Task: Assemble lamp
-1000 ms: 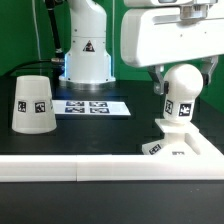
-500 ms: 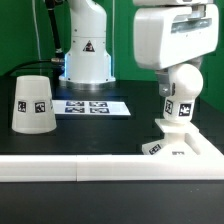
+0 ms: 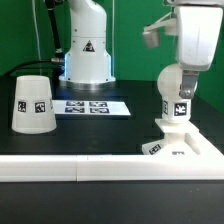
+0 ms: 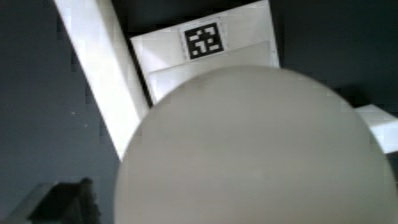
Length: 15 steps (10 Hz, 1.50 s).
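Observation:
The ball-shaped white bulb (image 3: 171, 84) stands upright on its neck in the stepped square base (image 3: 182, 148) at the exterior view's right. My gripper (image 3: 180, 78) reaches down from above, open around the bulb's ball, with the hand turned sideways. In the wrist view the bulb (image 4: 249, 150) fills most of the picture, the tagged base (image 4: 205, 42) shows beyond it, and one dark fingertip (image 4: 63, 200) shows at its side. The tapered shade (image 3: 32, 103) stands mouth down on the table at the exterior view's left, apart from the gripper.
The marker board (image 3: 92, 107) lies flat between the shade and the base. The robot's white pedestal (image 3: 87, 50) stands behind it. A white rail (image 3: 70, 170) runs along the table's front edge, just in front of the base.
My hand has turned about its vertical axis over the bulb, from broadside to narrow side. The bulb's tags have shifted round a little. The base and shade have not moved.

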Available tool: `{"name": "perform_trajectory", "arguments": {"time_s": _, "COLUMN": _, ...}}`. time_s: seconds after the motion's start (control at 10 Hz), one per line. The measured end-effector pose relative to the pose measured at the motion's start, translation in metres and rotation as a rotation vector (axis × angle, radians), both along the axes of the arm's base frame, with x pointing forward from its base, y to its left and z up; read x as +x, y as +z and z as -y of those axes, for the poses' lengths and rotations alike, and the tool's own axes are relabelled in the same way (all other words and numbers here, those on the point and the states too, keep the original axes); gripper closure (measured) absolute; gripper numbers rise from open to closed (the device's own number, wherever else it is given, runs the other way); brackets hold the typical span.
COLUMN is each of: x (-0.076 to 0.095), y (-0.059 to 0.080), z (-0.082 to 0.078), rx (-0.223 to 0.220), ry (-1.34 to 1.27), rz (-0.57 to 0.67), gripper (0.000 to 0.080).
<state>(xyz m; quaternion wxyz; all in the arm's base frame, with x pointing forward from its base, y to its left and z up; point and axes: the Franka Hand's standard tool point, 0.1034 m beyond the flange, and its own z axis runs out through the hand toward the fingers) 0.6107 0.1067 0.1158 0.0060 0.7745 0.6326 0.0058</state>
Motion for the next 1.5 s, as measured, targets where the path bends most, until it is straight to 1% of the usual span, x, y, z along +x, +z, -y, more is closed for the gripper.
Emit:
{"name": "perform_trajectory", "arguments": {"time_s": 0.1, "x": 0.0001, "y": -0.0005, "z": 0.0047, "rx": 0.000, "ry": -0.010, "rz": -0.002, "gripper": 0.0126}}
{"name": "perform_trajectory", "arguments": {"time_s": 0.2, "x": 0.0003, "y": -0.0009, "z": 0.0086, "rx": -0.001, "ry": -0.018, "rz": -0.003, "gripper": 0.0126}}
{"name": "perform_trajectory", "arguments": {"time_s": 0.3, "x": 0.0005, "y": -0.0010, "z": 0.0106, "rx": -0.001, "ry": -0.022, "rz": -0.003, "gripper": 0.0223}}
{"name": "perform_trajectory", "arguments": {"time_s": 0.8, "x": 0.0007, "y": -0.0010, "z": 0.0120, "rx": 0.000, "ry": -0.054, "rz": -0.003, "gripper": 0.0223}}
{"name": "perform_trajectory", "arguments": {"time_s": 0.9, "x": 0.0002, "y": -0.0009, "z": 0.0144, "rx": 0.004, "ry": -0.140, "rz": 0.002, "gripper": 0.0223}}
{"name": "perform_trajectory", "arguments": {"time_s": 1.2, "x": -0.0009, "y": -0.0019, "z": 0.0097, "rx": 0.022, "ry": -0.544, "rz": 0.021, "gripper": 0.0223}}
{"name": "perform_trajectory", "arguments": {"time_s": 1.5, "x": -0.0008, "y": -0.0021, "z": 0.0088, "rx": 0.030, "ry": -0.800, "rz": 0.020, "gripper": 0.0222}}
